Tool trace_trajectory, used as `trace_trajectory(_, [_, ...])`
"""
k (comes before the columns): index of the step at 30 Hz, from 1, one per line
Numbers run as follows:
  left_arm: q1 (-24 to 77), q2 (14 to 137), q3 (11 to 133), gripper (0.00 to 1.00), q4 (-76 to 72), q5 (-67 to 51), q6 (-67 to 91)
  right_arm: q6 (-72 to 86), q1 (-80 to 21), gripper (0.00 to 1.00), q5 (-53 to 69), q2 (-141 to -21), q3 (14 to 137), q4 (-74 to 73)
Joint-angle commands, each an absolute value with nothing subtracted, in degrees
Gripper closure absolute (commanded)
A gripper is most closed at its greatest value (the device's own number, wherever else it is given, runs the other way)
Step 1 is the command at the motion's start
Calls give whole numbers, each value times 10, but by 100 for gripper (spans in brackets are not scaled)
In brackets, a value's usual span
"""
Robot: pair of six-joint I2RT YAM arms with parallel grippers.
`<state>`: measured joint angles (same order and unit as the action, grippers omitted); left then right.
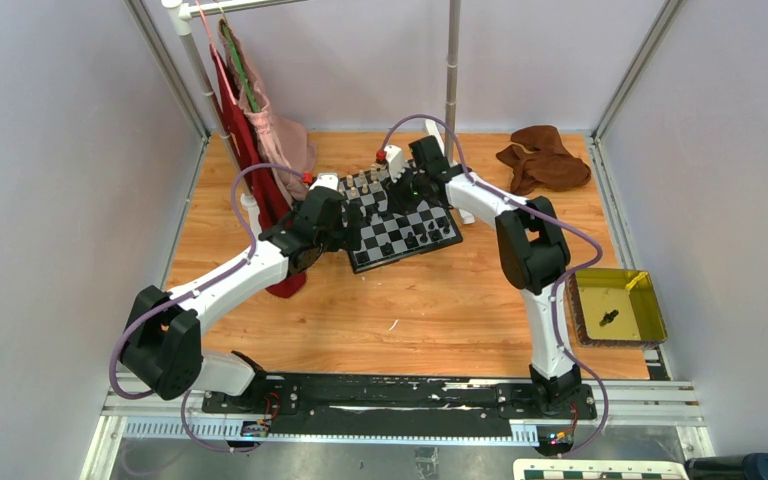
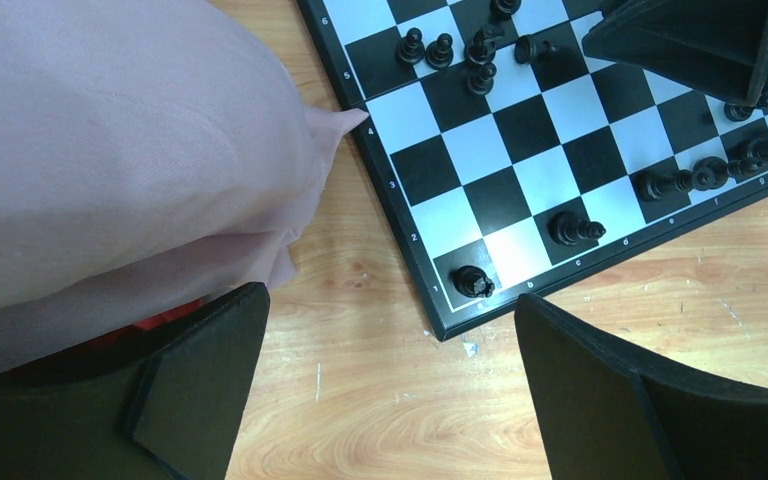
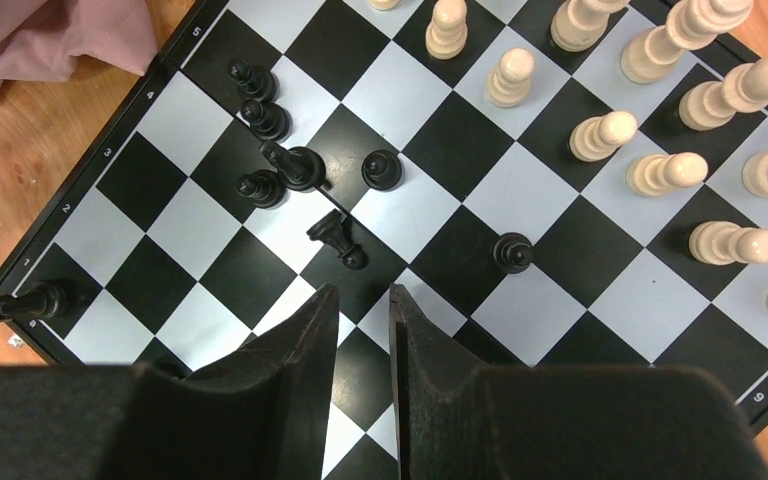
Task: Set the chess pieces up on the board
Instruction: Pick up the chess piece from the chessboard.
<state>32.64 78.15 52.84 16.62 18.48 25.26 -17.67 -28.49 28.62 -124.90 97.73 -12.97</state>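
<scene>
The board [image 1: 405,228] lies mid-table, turned at an angle. Cream chess pieces [image 3: 660,100] stand in rows on its far side. Black chess pieces [image 3: 285,165] cluster loosely mid-board; one [image 3: 338,242] lies toppled just beyond my right gripper [image 3: 363,292]. That gripper hovers over the board, its jaws a narrow gap apart and empty. A black rook [image 2: 471,281] stands in the board's [image 2: 520,150] corner square, and more black pieces [image 2: 720,172] sit along that edge. My left gripper [image 2: 390,300] is wide open and empty over bare wood beside that corner.
A pink cloth [image 2: 110,150] hangs against the board's left side, with a red garment [image 1: 250,160] on a rack beside it. A brown cloth [image 1: 545,160] lies at the back right. A yellow tray [image 1: 650,300] at the right holds a dark piece [image 1: 607,318].
</scene>
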Motion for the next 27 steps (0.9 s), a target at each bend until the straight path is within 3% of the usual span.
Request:
trace_trajectory(1, [323,778,530,0,155,190,248,-194,-288,70,302,-1268,980,-119])
trace_trajectory(27, [323,788,499,0,107,193,253,-215,-306,71,325,-1304,996,-104])
